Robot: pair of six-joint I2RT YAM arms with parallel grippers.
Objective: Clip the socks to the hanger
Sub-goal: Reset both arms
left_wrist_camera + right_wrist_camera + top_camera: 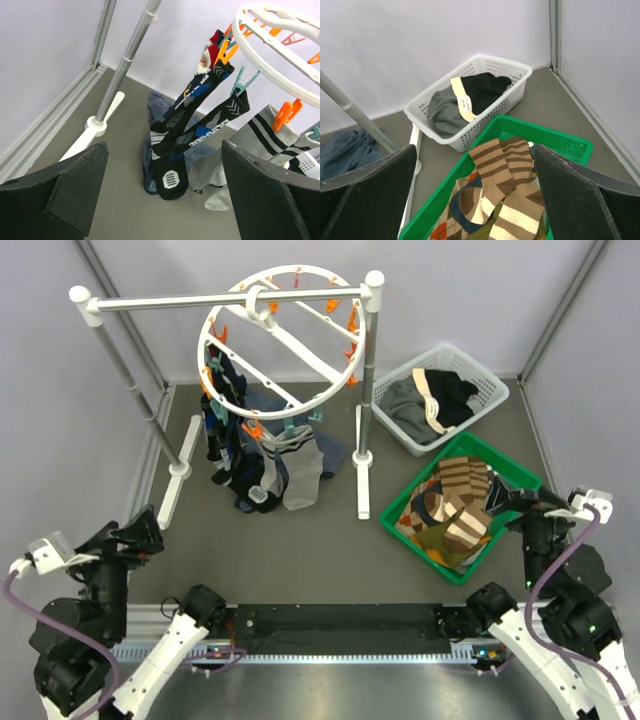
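On the grey tabletop [300, 560] the striped socks [507, 175] lie lengthwise in the green bin [560, 137], straight ahead of the nearer right gripper [474, 147], wide open and empty, while the left gripper [164, 145], equally wide and empty, faces the hanger [304, 350] and its clipped dark socks [200, 125].

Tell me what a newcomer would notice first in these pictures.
The round white hanger stands out first, hooked on the rack at the back left. Dark socks dangle from its orange and teal clips. Next comes the bright green tray on the right, heaped with tan striped socks.
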